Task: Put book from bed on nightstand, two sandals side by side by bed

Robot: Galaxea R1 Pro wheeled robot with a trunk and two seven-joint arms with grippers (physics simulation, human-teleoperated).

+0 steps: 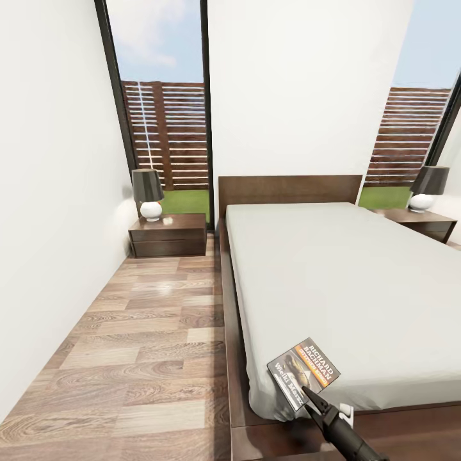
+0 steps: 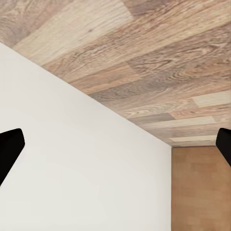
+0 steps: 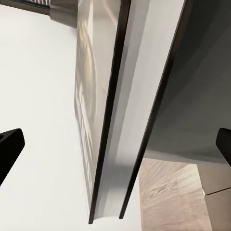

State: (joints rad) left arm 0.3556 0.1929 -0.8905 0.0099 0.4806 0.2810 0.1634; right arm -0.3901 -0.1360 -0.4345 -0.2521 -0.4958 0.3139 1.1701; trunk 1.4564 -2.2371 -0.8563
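The book [image 1: 304, 372] lies at the near left corner of the bed [image 1: 333, 275], its dark cover with the orange band facing up. My right gripper [image 1: 310, 396] reaches up from below, its tip at the book's near edge. The right wrist view shows the book [image 3: 103, 120] edge-on between the widely spread fingertips [image 3: 9, 144], so this gripper is open around it. My left gripper [image 2: 115, 147] is open and holds nothing, over wood floor [image 2: 159, 57] and white wall. One nightstand [image 1: 168, 235] stands left of the headboard and another nightstand [image 1: 422, 223] stands right of it. The sandals are out of view.
Each nightstand carries a lamp with a dark shade, one [image 1: 148, 192] on the left and one [image 1: 428, 187] on the right. A strip of wood-plank floor [image 1: 147, 346] runs between the left wall and the bed. Tall windows stand behind.
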